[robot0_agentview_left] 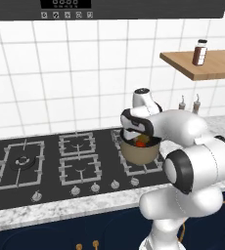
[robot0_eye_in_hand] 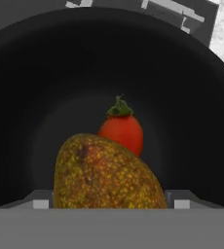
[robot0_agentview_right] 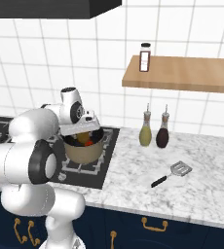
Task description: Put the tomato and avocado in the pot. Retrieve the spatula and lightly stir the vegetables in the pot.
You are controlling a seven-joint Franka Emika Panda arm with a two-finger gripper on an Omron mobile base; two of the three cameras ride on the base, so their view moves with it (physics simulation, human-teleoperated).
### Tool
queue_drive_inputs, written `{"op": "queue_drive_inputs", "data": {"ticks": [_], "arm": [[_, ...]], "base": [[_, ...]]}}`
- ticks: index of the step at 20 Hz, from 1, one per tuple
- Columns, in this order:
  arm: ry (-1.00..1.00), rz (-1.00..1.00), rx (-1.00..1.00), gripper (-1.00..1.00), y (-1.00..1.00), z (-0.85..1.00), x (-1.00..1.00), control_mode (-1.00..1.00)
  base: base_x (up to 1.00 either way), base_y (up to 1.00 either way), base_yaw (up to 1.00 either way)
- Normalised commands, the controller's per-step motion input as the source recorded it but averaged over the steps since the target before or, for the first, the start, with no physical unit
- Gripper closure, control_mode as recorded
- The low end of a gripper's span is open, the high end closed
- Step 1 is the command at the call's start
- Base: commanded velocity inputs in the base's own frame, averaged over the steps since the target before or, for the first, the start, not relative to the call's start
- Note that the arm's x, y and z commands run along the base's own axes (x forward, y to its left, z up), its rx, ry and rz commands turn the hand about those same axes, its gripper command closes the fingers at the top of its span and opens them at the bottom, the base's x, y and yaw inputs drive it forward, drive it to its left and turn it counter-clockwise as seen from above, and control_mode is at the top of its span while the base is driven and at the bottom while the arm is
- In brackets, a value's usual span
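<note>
The beige-tan pot (robot0_agentview_left: 140,154) (robot0_agentview_right: 84,151) stands on the right rear burner, and my hand hangs just over its mouth. Between the fingers of my gripper (robot0_eye_in_hand: 111,204) (robot0_agentview_left: 139,138) sits the yellowish-olive avocado (robot0_eye_in_hand: 106,175), filling the gap from one fingertip to the other. The jaws are shut on it above the pot's black inside (robot0_eye_in_hand: 187,97). Below it, on the pot's floor, lies the small red tomato (robot0_eye_in_hand: 122,133) (robot0_agentview_left: 141,143) (robot0_agentview_right: 87,143) with its green stem up. The spatula (robot0_agentview_right: 171,174) lies on the marble counter to the right of the stove.
Two bottles (robot0_agentview_right: 145,131) (robot0_agentview_right: 162,132) stand at the wall behind the spatula. A wooden shelf (robot0_agentview_right: 182,73) (robot0_agentview_left: 207,63) with a jar (robot0_agentview_right: 144,57) hangs above the counter. The other burners (robot0_agentview_left: 78,168) lie to the left of the pot.
</note>
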Motion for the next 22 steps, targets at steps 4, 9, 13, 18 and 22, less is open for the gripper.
{"op": "queue_drive_inputs", "data": {"ticks": [4, 9, 13, 18, 22], "arm": [[0.07, -0.01, 0.00, -1.00, 0.04, -0.24, 0.34, -1.00], [0.05, -0.01, 0.00, -1.00, 0.01, -0.10, 0.13, -1.00], [0.00, 0.00, 0.04, -1.00, 0.00, 0.02, -0.05, -1.00], [-0.03, 0.00, 0.03, -1.00, 0.00, 0.08, -0.19, -1.00], [-0.12, -0.07, 0.02, -1.00, -0.14, 0.78, -0.61, -1.00]], "base": [[0.00, 0.00, 0.00], [0.00, 0.00, 0.00], [0.00, 0.00, 0.00], [0.00, 0.00, 0.00], [0.00, 0.00, 0.00]]}}
